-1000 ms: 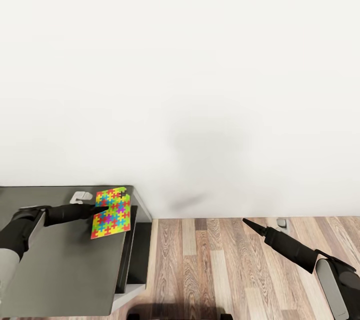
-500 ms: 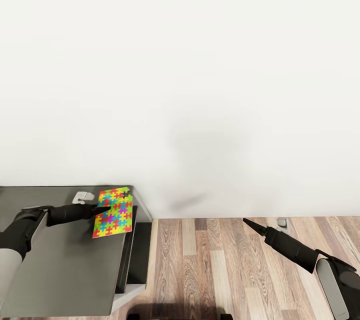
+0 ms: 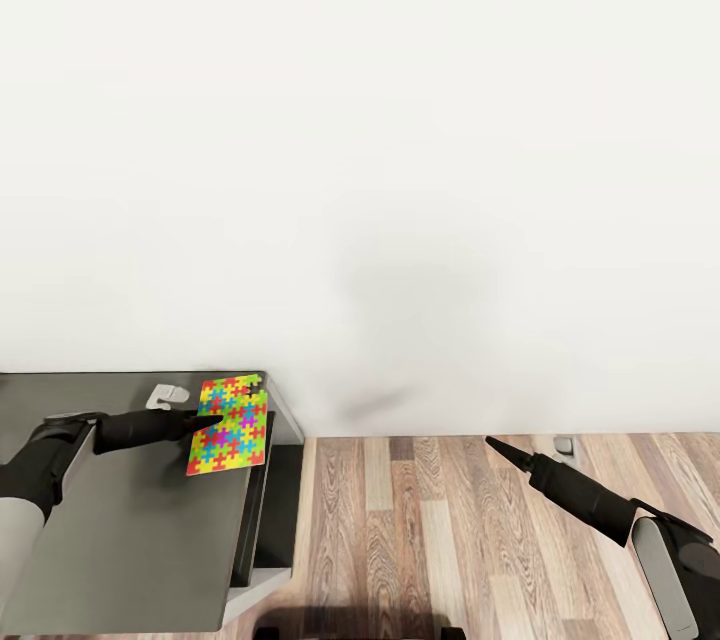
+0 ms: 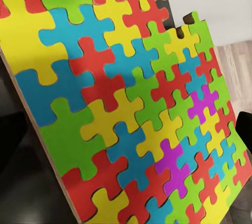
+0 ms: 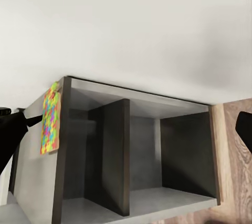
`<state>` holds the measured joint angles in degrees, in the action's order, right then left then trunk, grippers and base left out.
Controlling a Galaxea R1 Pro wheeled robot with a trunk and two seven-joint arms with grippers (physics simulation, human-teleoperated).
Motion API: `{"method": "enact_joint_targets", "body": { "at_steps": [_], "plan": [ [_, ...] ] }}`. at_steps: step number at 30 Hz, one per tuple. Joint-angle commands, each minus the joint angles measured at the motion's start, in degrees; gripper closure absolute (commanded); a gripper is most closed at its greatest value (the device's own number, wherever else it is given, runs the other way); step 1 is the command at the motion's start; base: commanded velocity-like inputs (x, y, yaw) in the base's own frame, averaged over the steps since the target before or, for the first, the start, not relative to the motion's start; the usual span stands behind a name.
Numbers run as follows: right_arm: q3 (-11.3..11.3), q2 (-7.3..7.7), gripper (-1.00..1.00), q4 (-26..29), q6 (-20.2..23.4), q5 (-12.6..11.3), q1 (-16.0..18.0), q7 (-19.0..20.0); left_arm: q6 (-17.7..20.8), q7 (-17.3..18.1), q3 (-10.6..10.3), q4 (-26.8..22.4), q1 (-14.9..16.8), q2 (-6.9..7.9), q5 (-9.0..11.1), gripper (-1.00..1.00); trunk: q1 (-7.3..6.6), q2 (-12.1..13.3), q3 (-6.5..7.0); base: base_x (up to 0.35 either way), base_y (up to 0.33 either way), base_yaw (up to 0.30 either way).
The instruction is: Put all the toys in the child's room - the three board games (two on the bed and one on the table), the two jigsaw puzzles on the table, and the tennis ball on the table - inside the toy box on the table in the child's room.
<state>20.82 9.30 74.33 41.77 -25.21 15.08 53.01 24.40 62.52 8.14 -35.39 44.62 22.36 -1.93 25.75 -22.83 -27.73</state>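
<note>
One jigsaw puzzle (image 3: 238, 428), a flat square of bright interlocking pieces, lies at the right end of the table's (image 3: 120, 520) dark grey section, reaching its edge. My left gripper (image 3: 213, 418) rests on the puzzle's left side. The left wrist view looks down on the puzzle (image 4: 131, 108) from close up, with one finger (image 4: 244, 129) at its far side. My right gripper (image 3: 490, 442) hangs open over the floor, well right of the table. The toy box, board games and tennis ball are out of view.
A small white part of my left arm shows behind the gripper. Open dark shelf compartments (image 5: 131, 150) lie under the table top. A white wall stands close behind, with wood-plank floor (image 3: 420, 530) to the right.
The puzzle and my left gripper have slid slightly right, towards the table's end. The right arm has not moved.
</note>
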Motion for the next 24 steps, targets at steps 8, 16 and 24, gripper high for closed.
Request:
{"method": "enact_joint_targets", "body": {
  "at_steps": [8, 16, 24],
  "plan": [
    [0.02, -0.05, -1.00, -0.17, 0.34, -0.16, 0.03, 0.02, 0.57, 0.42, 0.64, -0.02, 0.03, 0.87, 0.12, -1.00, 0.03, -0.09, -0.08, 0.000, 0.000, 0.000],
    [-0.05, -0.10, -1.00, -0.23, 0.27, -0.11, 0.03, -0.27, 0.70, 1.87, 2.67, -0.02, 0.03, 3.94, 0.52, -1.00, 0.03, -0.09, -0.08, 0.000, 0.000, 0.000],
    [-0.02, -0.20, -1.00, -0.30, 0.18, -0.13, 0.03, -0.35, 1.78, 8.85, 8.39, -0.45, 0.03, 6.63, 0.42, -1.00, 0.03, -0.09, -0.08, 0.000, 0.000, 0.000]
  ]
}}
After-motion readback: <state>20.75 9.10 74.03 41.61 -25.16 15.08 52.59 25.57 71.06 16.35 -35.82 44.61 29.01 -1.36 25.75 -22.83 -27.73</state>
